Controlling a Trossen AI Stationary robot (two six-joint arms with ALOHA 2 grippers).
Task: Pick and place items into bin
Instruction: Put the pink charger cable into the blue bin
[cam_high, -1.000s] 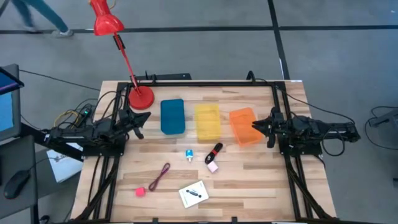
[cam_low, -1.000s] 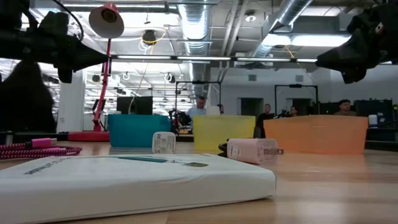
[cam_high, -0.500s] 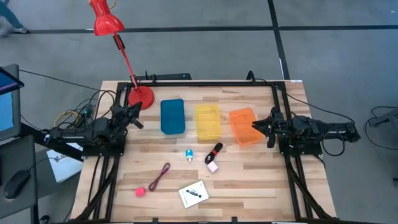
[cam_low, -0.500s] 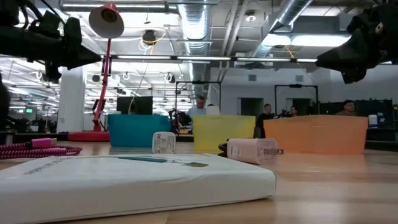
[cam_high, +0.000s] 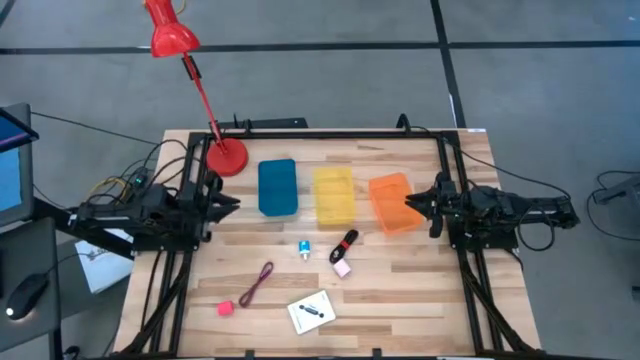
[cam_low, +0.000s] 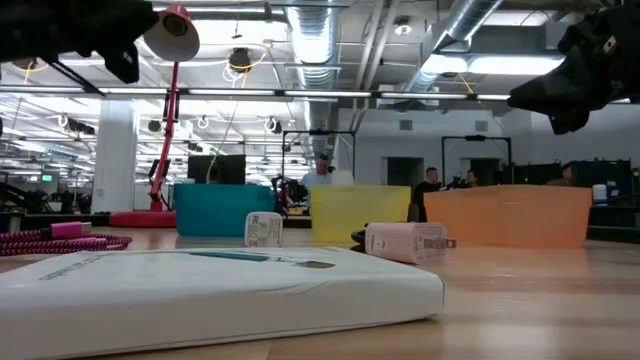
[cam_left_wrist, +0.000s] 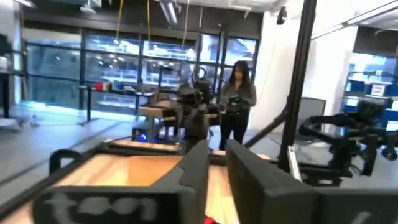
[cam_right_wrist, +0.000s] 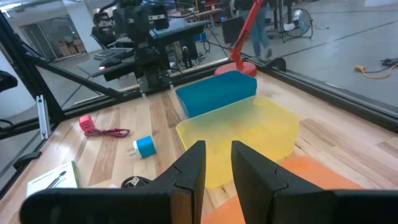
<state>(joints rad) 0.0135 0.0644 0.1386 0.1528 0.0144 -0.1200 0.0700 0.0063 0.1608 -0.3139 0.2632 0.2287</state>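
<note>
The items lie on the near half of the table, in the high view: dark red cord (cam_high: 260, 283), red block (cam_high: 226, 308), light-blue block (cam_high: 304, 249), black cable bundled with a red tie, pink block (cam_high: 342, 267) and white card (cam_high: 311, 311). All lie flat on the wood. My left gripper (cam_high: 228, 205) hovers at the table's left side, beside the blue bin (cam_high: 277, 187), slightly open and holding nothing. My right gripper (cam_high: 410, 203) hangs over the right edge of the orange bin (cam_high: 392, 202), slightly open and holding nothing. In its wrist view the gripper (cam_right_wrist: 217, 163) points across the yellow bin (cam_right_wrist: 242, 134).
The blue, yellow (cam_high: 333, 195) and orange bins stand in a row across the table's middle. A red lamp has its base (cam_high: 227, 158) at the far left corner, close to my left arm. Black frame rails run along both sides. People stand in the room beyond the table.
My left gripper has swung toward the far left corner and the lamp base, then come back toward the blue bin, and it shows higher in the low view than a second ago. The right arm and all the items have stayed where they were.
</note>
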